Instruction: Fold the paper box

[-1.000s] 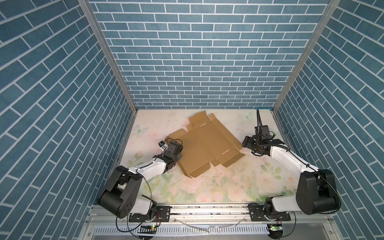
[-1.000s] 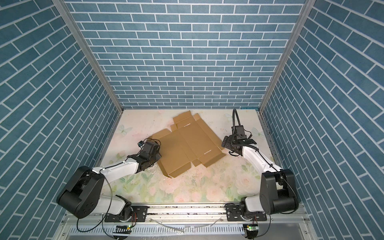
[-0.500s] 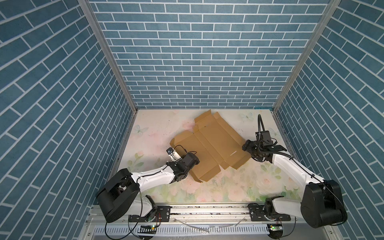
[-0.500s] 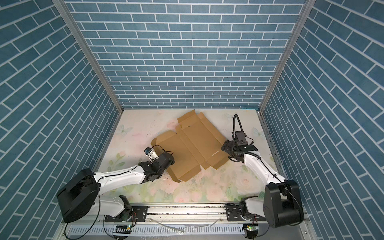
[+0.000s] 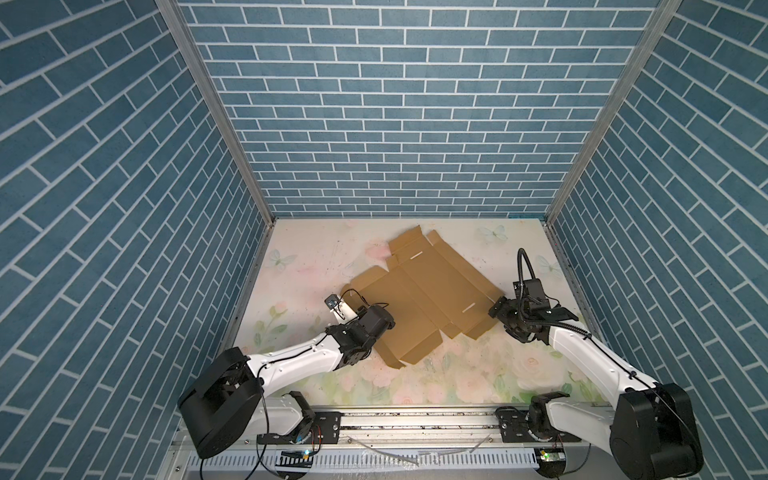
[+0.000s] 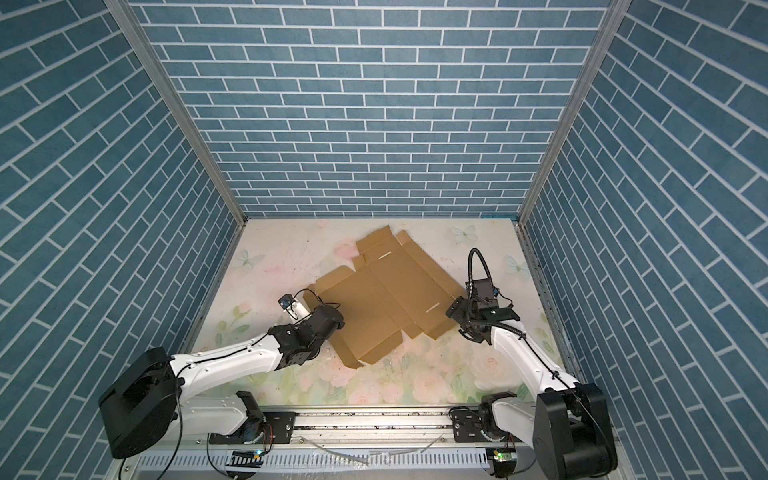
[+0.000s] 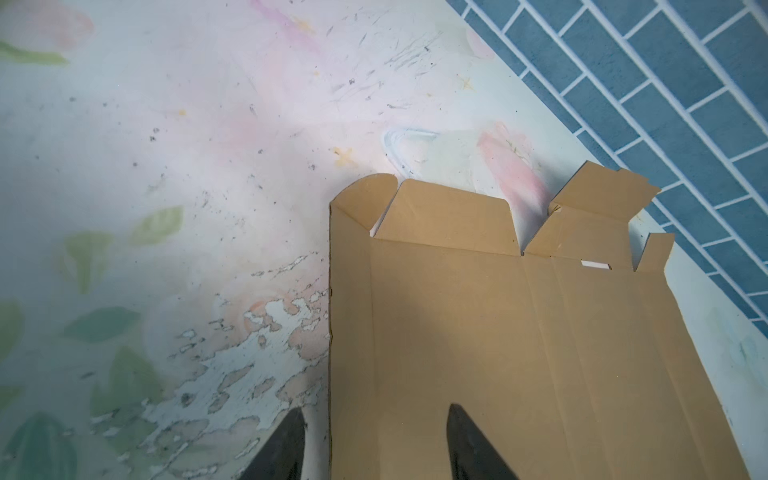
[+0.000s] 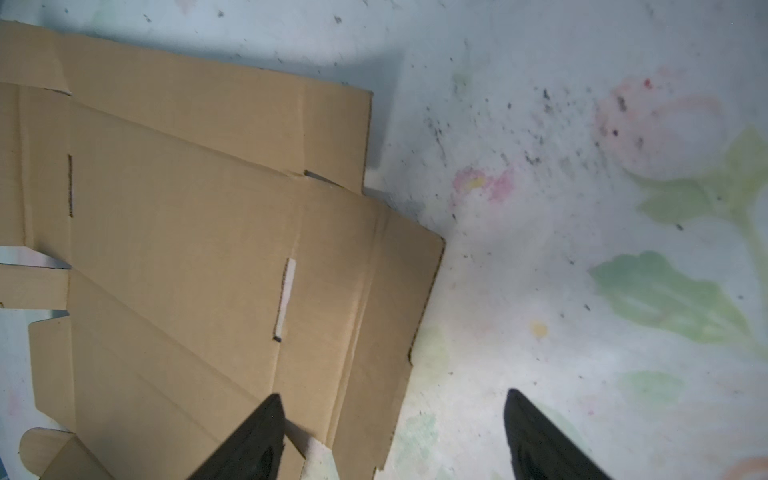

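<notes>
Lying unfolded on scuffed floral surface [image 5: 457, 386]: creased, slotted brown corrugated paper box [image 5: 419, 299]. Left fingers [image 7: 286, 449] apart astride its edge; right fingers [image 8: 257, 440] wide; both empty.

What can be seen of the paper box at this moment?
The paper box is a plain brown corrugated cardboard blank, unfolded, lying almost flat and diagonal on the floral table. It has creases, two narrow slots and flaps, some slightly raised. The left pincer and right pincer, both open, straddle edges on opposite sides.
</notes>
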You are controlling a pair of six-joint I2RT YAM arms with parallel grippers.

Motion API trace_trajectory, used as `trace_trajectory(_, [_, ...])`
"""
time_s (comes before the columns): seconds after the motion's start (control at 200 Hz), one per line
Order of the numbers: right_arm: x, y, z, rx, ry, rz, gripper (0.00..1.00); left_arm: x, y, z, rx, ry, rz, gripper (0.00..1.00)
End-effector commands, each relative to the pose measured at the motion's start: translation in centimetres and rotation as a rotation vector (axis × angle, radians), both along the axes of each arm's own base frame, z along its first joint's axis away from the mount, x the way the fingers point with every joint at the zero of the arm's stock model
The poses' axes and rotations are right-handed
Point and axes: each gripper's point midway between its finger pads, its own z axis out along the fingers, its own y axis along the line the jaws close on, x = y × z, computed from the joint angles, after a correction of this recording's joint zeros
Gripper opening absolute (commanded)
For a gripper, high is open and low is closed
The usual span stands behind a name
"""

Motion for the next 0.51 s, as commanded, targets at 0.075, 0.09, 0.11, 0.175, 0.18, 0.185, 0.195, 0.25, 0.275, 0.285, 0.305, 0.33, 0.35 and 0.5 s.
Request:
trace_trajectory(0.075, [-0.2,0.5,-1.1,0.044,0.007,-0.054,0.72,1.6,0.8,2.3,0.086,-0.034,-0.075,0.59])
trace_trajectory(0.09, [0.0,0.5,-1.1,0.045,0.004,-0.054,0.71,1.8,0.8,2.3,0.084,-0.033,-0.083,0.59])
trace_trajectory(0.11, [0.1,0.6,-1.1,0.046,0.002,-0.054,0.71,2.1,0.8,2.3,0.073,-0.033,-0.085,0.59])
trace_trajectory(0.175, [0.7,1.0,-1.2,0.058,-0.005,-0.044,0.65,2.9,0.8,2.4,0.071,-0.025,-0.132,0.60])
trace_trajectory(0.18, [0.8,1.1,-1.2,0.060,-0.004,-0.044,0.65,3.0,0.8,2.4,0.069,-0.025,-0.136,0.60])
trace_trajectory(0.185, [0.8,1.1,-1.3,0.061,-0.003,-0.043,0.64,3.1,0.9,2.4,0.069,-0.025,-0.136,0.60])
trace_trajectory(0.195, [0.8,1.2,-1.3,0.062,-0.003,-0.041,0.63,3.2,0.9,2.4,0.065,-0.022,-0.140,0.60])
trace_trajectory(0.25, [1.2,1.5,-1.6,0.071,0.002,-0.035,0.56,3.9,1.1,2.4,0.055,-0.011,-0.162,0.60])
trace_trajectory(0.275, [1.3,1.7,-1.8,0.074,0.007,-0.030,0.54,4.2,1.2,2.4,0.053,-0.007,-0.173,0.60])
trace_trajectory(0.285, [1.3,1.7,-1.9,0.074,0.009,-0.030,0.53,4.4,1.3,2.5,0.052,-0.007,-0.177,0.60])
trace_trajectory(0.305, [1.4,1.8,-2.1,0.076,0.010,-0.027,0.51,4.7,1.3,2.5,0.049,-0.003,-0.186,0.60])
trace_trajectory(0.33, [1.6,1.9,-2.2,0.076,0.011,-0.024,0.49,5.1,1.5,2.6,0.047,0.004,-0.195,0.60])
trace_trajectory(0.35, [1.7,2.0,-2.4,0.074,0.011,-0.021,0.47,5.4,1.6,2.7,0.046,0.005,-0.200,0.60])
trace_trajectory(0.5, [2.6,2.4,-2.9,0.049,0.024,0.019,0.33,8.3,1.3,4.0,0.031,0.006,-0.307,0.62])
